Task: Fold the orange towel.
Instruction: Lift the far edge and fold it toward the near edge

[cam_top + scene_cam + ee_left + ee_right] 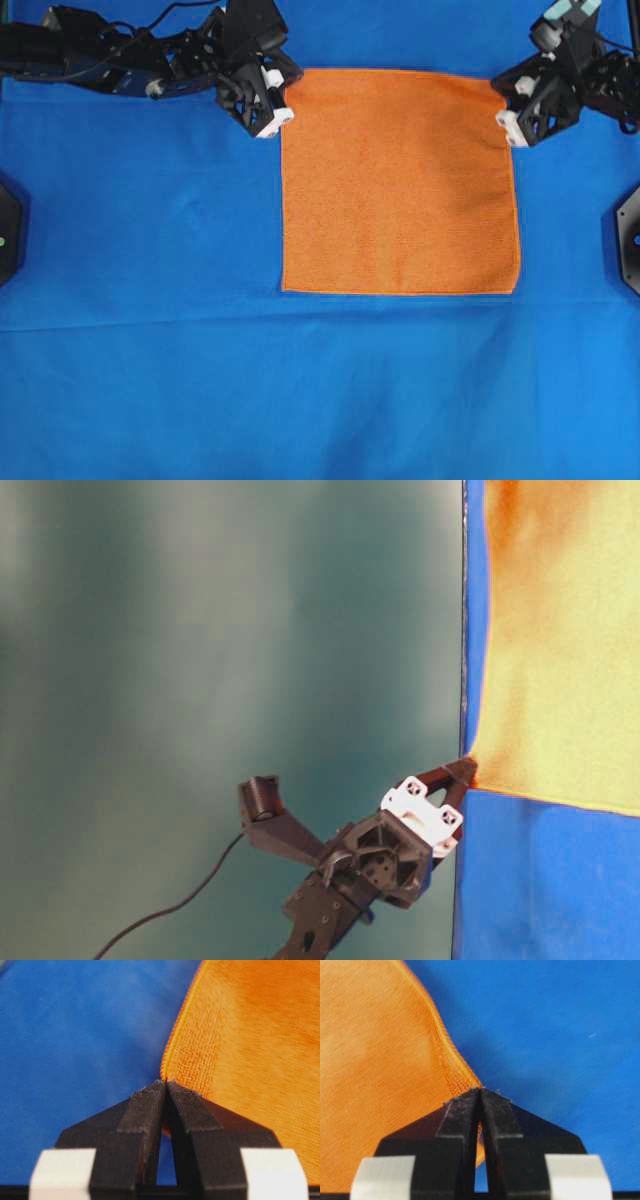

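Overhead exterior view: orange towel (400,180) flat on the blue worktop (140,300); left pincer (268,108) and right pincer (508,118) each closed on a far corner. Lift both evenly, carry toward the near edge.

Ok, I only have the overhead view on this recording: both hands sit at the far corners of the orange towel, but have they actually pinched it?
Observer: In the left wrist view the left hand has its fingertips together on the corner of the bright orange square microfibre towel.
Operator: And the right side?
Observer: The right wrist view shows the right hand with its fingertips together on its own corner, the stitched hem running into the tips.
Operator: Is any cloth off the table yet?
Observer: In the right wrist view the hem by the tips arches up a little from the blue table cover; the rest lies flat.
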Controlling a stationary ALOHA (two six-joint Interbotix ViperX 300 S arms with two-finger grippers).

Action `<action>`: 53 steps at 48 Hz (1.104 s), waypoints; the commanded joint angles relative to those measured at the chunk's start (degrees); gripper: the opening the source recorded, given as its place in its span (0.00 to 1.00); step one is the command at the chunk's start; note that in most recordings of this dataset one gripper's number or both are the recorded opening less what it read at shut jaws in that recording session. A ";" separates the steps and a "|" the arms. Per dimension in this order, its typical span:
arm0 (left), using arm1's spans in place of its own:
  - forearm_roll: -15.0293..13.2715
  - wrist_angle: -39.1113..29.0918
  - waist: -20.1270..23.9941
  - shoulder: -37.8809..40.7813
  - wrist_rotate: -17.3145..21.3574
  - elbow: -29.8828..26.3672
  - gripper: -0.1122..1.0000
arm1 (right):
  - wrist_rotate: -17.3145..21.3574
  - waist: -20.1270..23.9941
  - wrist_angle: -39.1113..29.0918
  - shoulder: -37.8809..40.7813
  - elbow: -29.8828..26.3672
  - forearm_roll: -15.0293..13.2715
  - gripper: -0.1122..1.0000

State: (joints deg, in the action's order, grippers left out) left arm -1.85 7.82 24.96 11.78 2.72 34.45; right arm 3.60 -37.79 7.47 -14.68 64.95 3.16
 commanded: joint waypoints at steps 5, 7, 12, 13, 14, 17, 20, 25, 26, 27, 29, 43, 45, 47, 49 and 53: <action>0.18 -0.26 -3.43 -4.92 0.09 2.29 0.12 | 2.90 3.87 -3.16 -6.68 1.67 0.44 0.11; 0.18 -0.35 -4.39 -5.71 0.00 3.16 0.12 | 3.96 5.54 -4.48 -8.61 2.55 0.44 0.11; 0.18 -0.62 -7.29 -7.12 -0.26 5.27 0.12 | 5.98 9.14 -7.47 -12.39 4.13 0.44 0.11; 0.18 -0.70 -8.26 -7.29 -0.62 5.71 0.12 | 6.42 9.84 -8.09 -13.01 4.31 0.44 0.11; 0.18 -0.79 -8.96 -7.38 -0.70 6.15 0.12 | 7.21 11.07 -9.05 -13.97 4.75 0.44 0.11; 0.18 -1.23 -11.25 -7.47 -0.79 6.94 0.12 | 8.96 13.45 -10.99 -15.73 5.36 0.44 0.11; 0.18 -2.02 -13.62 -7.65 -0.88 7.47 0.12 | 10.99 16.00 -12.74 -16.96 5.89 0.44 0.11; 0.18 -2.90 -18.11 -7.65 -1.41 8.09 0.12 | 14.85 21.27 -15.38 -17.84 6.33 0.44 0.11; 0.18 -2.99 -18.98 -7.65 -1.58 8.09 0.12 | 15.64 22.24 -15.73 -17.84 6.33 0.44 0.11; 0.18 -3.08 -19.78 -7.56 -1.76 8.17 0.12 | 16.26 23.38 -16.08 -17.84 6.33 0.44 0.11; 0.18 -3.16 -21.36 -7.47 -2.46 8.17 0.12 | 17.58 25.40 -16.35 -17.67 6.33 0.44 0.11; 0.18 -2.81 -28.30 -6.86 -7.65 8.26 0.12 | 26.19 38.06 -17.84 -16.44 6.24 0.44 0.11; 0.18 -2.64 -28.65 -6.59 -7.91 8.17 0.12 | 27.07 39.20 -18.11 -16.26 6.24 0.44 0.11; 0.18 -2.55 -28.92 -6.33 -7.82 8.09 0.12 | 27.77 39.99 -18.28 -16.17 6.24 0.44 0.11; 0.18 -2.55 -29.00 -5.98 -7.91 8.09 0.12 | 28.30 40.43 -18.63 -16.00 6.24 0.44 0.11; 0.18 -2.55 -28.92 -5.27 -7.91 8.09 0.12 | 28.48 40.52 -19.16 -15.73 6.15 0.35 0.11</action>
State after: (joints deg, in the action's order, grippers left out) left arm -1.76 5.01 -3.78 6.77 -5.10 43.15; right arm 31.99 2.37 -11.43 -30.59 71.72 3.52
